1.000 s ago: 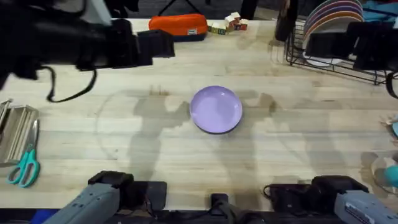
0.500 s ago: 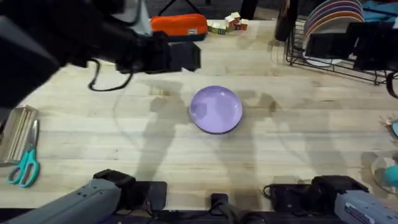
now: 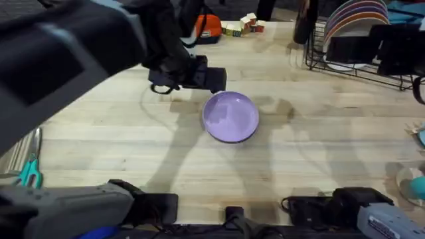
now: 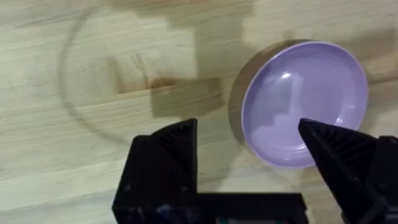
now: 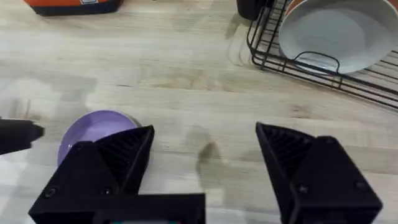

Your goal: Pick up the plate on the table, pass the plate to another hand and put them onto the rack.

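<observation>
Glossy lavender plate (image 3: 230, 117) flat on worktop (image 3: 319, 153). Left pincer (image 4: 249, 140) spread wide above plate's edge; right pincer (image 5: 205, 140) also apart. Rack (image 5: 323, 68) beyond, holding white plate (image 5: 339, 31).

My view: plate (image 4: 305, 102), glossy lavender plastic, smooth, catching highlights. Table (image 3: 319, 153), pale matt wood planks with visible grain. Rack (image 5: 323, 65), thin black wire. White plate (image 5: 339, 31) in it, smooth and glossy. Left fingers (image 4: 165, 165), matt black.
</observation>
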`<action>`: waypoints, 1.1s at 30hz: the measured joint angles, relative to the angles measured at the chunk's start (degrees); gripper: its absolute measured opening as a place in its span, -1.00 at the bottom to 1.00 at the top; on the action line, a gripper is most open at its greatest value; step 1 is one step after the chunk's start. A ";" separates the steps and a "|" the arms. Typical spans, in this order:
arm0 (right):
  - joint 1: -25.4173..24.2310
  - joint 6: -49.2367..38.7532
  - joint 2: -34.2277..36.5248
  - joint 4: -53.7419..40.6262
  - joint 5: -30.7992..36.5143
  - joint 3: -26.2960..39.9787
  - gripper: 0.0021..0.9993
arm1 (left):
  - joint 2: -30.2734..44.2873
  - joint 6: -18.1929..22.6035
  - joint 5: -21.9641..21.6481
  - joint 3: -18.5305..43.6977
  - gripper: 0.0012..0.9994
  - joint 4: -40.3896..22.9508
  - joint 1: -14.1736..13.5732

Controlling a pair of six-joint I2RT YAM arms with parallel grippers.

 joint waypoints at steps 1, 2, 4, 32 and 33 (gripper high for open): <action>0.00 -0.03 0.00 0.00 0.00 0.00 0.99 | 1.05 0.00 0.01 0.00 0.99 0.42 -0.25; 0.00 -0.20 -0.01 0.00 0.00 0.00 0.99 | 2.09 0.00 0.02 0.00 0.99 0.82 -0.53; 0.00 -0.40 -0.01 0.00 0.01 0.00 0.99 | 4.00 0.00 0.01 0.00 0.99 1.22 -1.14; 0.00 -0.63 0.00 0.22 0.00 0.00 0.99 | 18.97 -0.04 0.61 0.22 0.98 5.04 -2.17; 0.00 -0.63 0.00 0.24 0.01 0.00 0.99 | 19.14 -0.04 0.59 0.43 0.92 4.87 -2.15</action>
